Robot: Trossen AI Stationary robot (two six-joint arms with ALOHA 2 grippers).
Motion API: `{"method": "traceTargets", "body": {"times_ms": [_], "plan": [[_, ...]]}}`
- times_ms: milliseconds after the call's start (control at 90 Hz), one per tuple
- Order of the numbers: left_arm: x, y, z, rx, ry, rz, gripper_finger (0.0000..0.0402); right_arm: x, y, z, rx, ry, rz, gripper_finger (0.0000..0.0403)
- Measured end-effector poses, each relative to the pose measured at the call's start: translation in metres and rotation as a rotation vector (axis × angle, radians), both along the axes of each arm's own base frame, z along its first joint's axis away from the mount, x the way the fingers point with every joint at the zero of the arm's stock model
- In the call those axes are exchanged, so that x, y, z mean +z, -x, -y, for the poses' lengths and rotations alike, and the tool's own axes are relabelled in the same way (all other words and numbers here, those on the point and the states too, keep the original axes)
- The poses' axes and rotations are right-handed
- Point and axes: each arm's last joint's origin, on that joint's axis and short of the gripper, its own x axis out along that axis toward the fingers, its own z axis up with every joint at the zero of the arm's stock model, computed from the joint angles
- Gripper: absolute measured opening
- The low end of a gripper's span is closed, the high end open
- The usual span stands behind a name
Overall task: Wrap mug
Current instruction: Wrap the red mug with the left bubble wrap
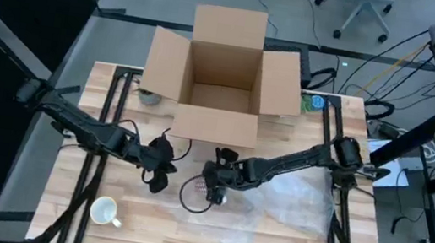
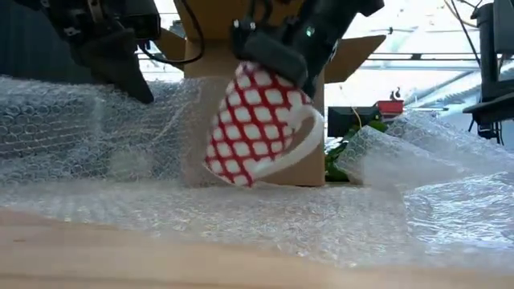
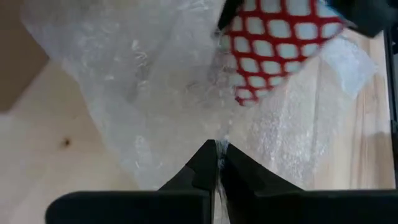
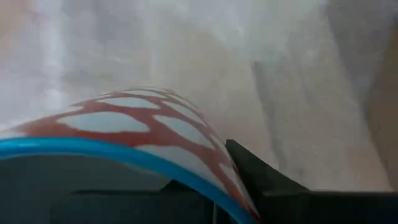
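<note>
Red-checked mug (image 2: pixel 255 124) blue-rimmed up close.

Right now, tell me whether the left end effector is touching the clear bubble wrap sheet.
Touching. The left wrist view shows the left end effector shut on an edge of the clear bubble wrap sheet, pinched between its fingertips.

Two arms of matte black, each a chain of slender tubular links joined by bulkier rounded joint housings. Left arm (image 1: pixel 85 126): thin black cable looping beside the wrist. Right arm (image 1: pixel 297 160): similar build, with a blocky black housing near its base end. Left gripper (image 3: pixel 216 163): two flat, wedge-shaped black fingers (image 3: pixel 193 171) tapering to narrow tips, mounted on a straight black crossbar. Right gripper (image 2: pixel 277 64): black angular body with a small green indicator light
</note>
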Motion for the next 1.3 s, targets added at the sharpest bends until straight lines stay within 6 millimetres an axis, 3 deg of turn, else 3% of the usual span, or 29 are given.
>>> {"method": "traceTargets", "body": {"times_ms": [411,822,1089,1300], "plan": [[0.000,0.000,0.003,-0.015,-0.003,0.004,0.0003,-0.008,-0.003,0.003,-0.020,-0.018,-0.009,0.0029],[0.000,0.000,0.003,-0.016,-0.003,0.005,0.0003,-0.003,-0.009,0.008,-0.049,-0.045,0.059,0.0189],[0.000,0.001,0.002,-0.015,-0.004,0.003,0.0003,0.038,-0.012,0.011,-0.007,-0.024,0.131,0.0226],[0.000,0.001,0.002,-0.015,-0.004,-0.003,0.0003,0.066,0.000,0.014,0.011,-0.038,0.025,0.0227]]}}
